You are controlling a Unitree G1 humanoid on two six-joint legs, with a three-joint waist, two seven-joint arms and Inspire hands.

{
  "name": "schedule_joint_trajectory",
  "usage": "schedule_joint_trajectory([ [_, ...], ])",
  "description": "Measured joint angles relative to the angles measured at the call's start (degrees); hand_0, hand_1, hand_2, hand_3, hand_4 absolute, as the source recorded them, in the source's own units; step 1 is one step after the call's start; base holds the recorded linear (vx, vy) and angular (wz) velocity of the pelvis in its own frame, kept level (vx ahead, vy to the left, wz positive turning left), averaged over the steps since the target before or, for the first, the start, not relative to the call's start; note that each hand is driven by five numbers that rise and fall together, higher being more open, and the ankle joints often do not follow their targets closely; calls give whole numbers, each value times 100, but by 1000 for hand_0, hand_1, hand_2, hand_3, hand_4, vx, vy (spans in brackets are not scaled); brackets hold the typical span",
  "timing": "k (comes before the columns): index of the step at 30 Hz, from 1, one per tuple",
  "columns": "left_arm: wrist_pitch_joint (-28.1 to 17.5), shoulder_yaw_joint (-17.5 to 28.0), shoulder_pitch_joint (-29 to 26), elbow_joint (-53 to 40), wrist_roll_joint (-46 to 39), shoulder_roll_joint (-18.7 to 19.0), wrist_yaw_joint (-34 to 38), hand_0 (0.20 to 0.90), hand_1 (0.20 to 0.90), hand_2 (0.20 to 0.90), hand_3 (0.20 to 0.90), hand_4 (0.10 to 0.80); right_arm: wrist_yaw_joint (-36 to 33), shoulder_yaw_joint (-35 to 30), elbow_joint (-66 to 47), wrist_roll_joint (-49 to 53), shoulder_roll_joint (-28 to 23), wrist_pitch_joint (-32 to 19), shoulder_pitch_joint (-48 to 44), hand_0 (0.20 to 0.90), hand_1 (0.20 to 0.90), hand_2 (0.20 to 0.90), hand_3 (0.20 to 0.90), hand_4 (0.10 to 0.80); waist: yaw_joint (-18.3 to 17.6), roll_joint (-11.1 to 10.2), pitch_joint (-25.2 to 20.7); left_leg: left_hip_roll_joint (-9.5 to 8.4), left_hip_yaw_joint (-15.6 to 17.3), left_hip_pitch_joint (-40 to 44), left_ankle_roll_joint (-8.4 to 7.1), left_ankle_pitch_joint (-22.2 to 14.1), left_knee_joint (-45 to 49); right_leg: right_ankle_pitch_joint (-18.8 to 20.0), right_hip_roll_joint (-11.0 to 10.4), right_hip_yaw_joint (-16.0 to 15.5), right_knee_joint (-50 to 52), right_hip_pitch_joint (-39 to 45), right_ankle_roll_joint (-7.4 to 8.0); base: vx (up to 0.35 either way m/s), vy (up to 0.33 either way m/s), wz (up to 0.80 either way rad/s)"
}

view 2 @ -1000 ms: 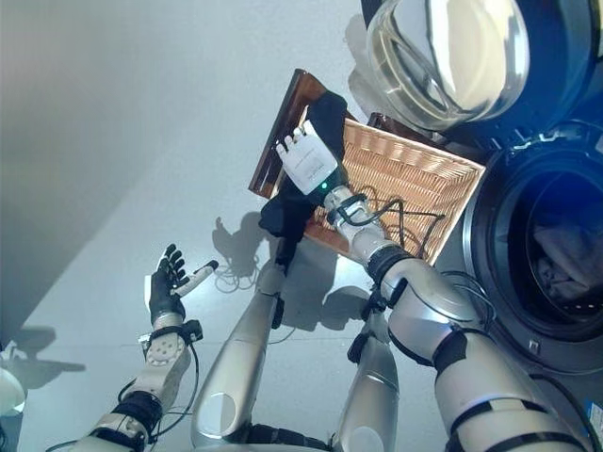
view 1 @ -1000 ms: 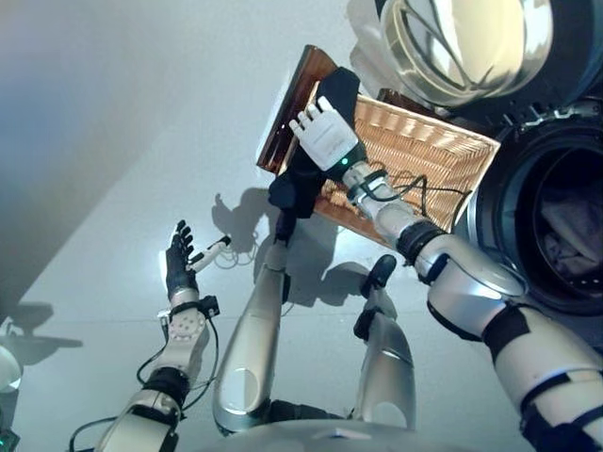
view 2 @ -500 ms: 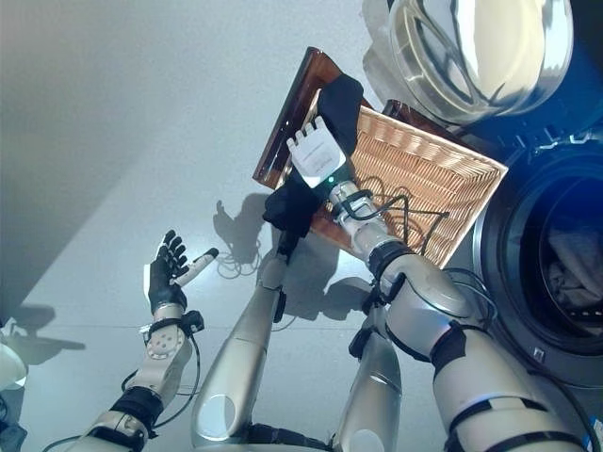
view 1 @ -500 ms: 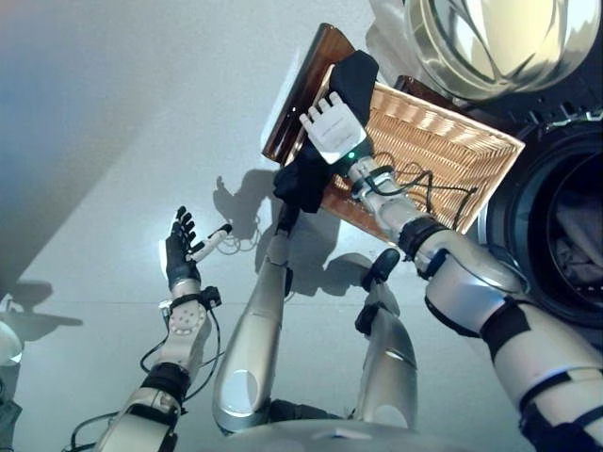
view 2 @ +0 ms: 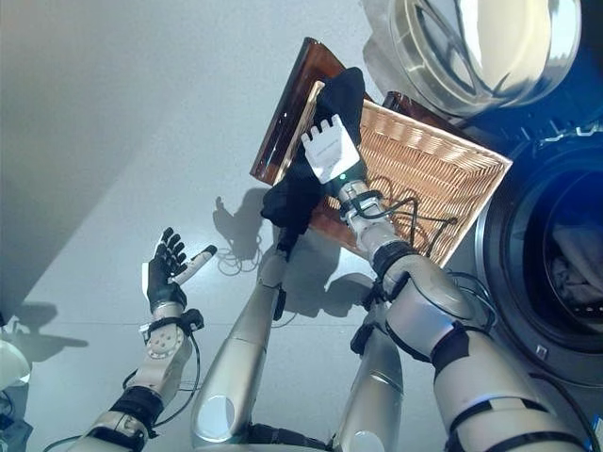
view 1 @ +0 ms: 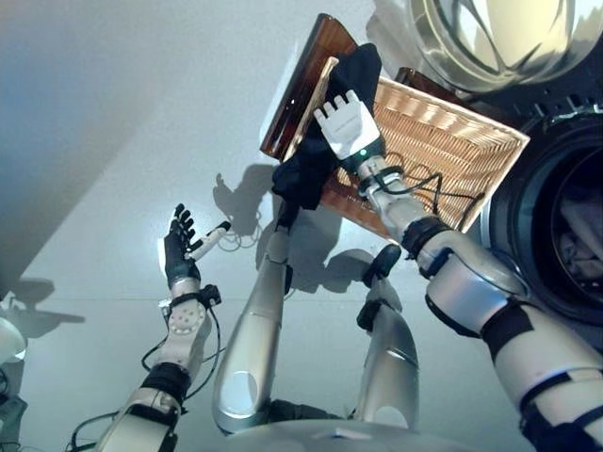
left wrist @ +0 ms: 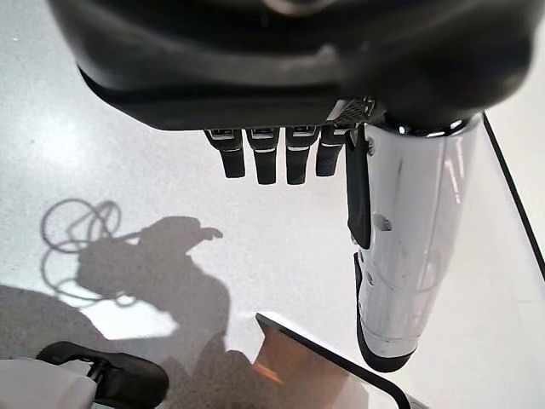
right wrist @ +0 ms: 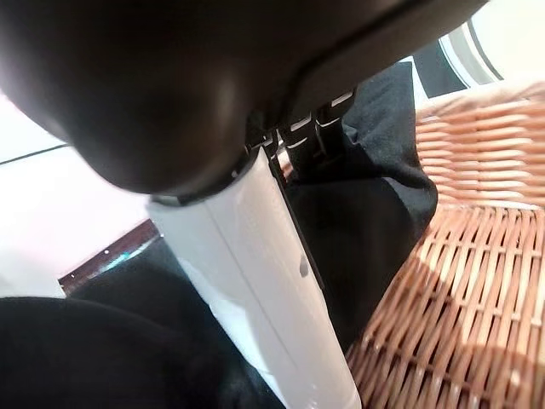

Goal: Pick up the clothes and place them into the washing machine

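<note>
A black garment (view 1: pixel 306 174) hangs over the left rim of the wicker basket (view 1: pixel 443 141), part of it inside and part hanging outside. My right hand (view 1: pixel 347 122) lies on top of it at the rim, with fingers and thumb straight. In the right wrist view the fingers (right wrist: pixel 302 136) reach onto the black garment (right wrist: pixel 375 196) beside the basket weave (right wrist: pixel 477 281). My left hand (view 1: pixel 179 254) is open and empty, held low over the floor at the left; it also shows in the left wrist view (left wrist: pixel 255 153).
The basket rests on a dark brown box (view 1: pixel 301 85). The washing machine's open drum (view 1: pixel 575 235) is to the right, with pale clothes inside. Its round door (view 1: pixel 490 38) stands open above the basket. Grey floor (view 1: pixel 113 141) lies to the left.
My right hand has moved lower on the black garment on the basket's rim. The view has shifted a little. My left hand has stayed in place.
</note>
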Motion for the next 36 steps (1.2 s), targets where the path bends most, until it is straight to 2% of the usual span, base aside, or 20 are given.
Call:
schedule_joint_trajectory([
  [12,0,-24,18,-170,-20,3,-21,900,900,900,900,800,-110,-50,6,150,-86,-5,-70,900,900,900,900,800,20,3,1,-5,-15,-200,-13,10,-5,-83,-3,3,165,-267,-4,1,-1,0],
  [19,-2,-44,52,-284,-22,10,-24,900,900,900,900,800,-131,-48,19,282,-139,-12,-141,900,900,900,900,800,36,9,0,-9,-147,-281,-39,26,-8,-182,-12,-118,258,-306,-4,10,-10,8],
  [24,-6,-43,114,-462,-22,151,-27,900,900,900,900,800,-225,-41,40,326,-197,-32,-251,900,900,900,900,800,101,18,-4,-13,-239,-395,-100,66,-10,-282,3,-144,468,-495,-33,2,-1,2],
  [25,-6,-43,113,-468,-24,177,-28,900,900,900,900,800,-230,-45,43,334,-203,-33,-258,601,601,601,601,586,107,18,-4,-9,-273,-411,-120,80,-10,-320,1,-168,545,-528,-43,3,16,9],
  [26,-6,-43,114,-467,-23,180,-32,900,900,900,900,800,-230,-45,47,391,-231,-40,-266,524,524,524,524,531,133,21,-5,-8,-295,-425,-136,90,-9,-362,-4,-173,626,-568,-55,1,17,8],
  [27,-6,-43,118,-468,-24,180,-34,900,900,900,900,800,-230,-44,45,403,-243,-45,-272,507,507,507,507,520,138,24,-7,-4,-299,-434,-143,95,-6,-380,-6,-175,662,-587,-59,-2,17,6],
  [28,-5,-43,126,-468,-25,187,-34,900,900,900,900,800,-230,-42,46,439,-254,-47,-276,324,324,324,324,388,146,27,-9,3,-318,-444,-159,106,-8,-391,-8,-187,696,-604,-61,-4,15,4],
  [29,-5,-43,135,-468,-25,187,-38,900,900,900,900,800,-262,-39,51,437,-293,-40,-310,200,200,200,200,300,166,28,-9,0,-326,-468,-165,110,-9,-414,-16,-184,755,-656,-81,-4,15,4],
  [36,-5,-49,141,-481,-50,191,-138,900,900,900,900,800,-95,-69,279,579,-449,-40,-851,200,200,200,200,300,380,138,3,-16,-392,-590,-218,156,-23,-476,-65,-226,861,-781,-56,-8,20,7],
])
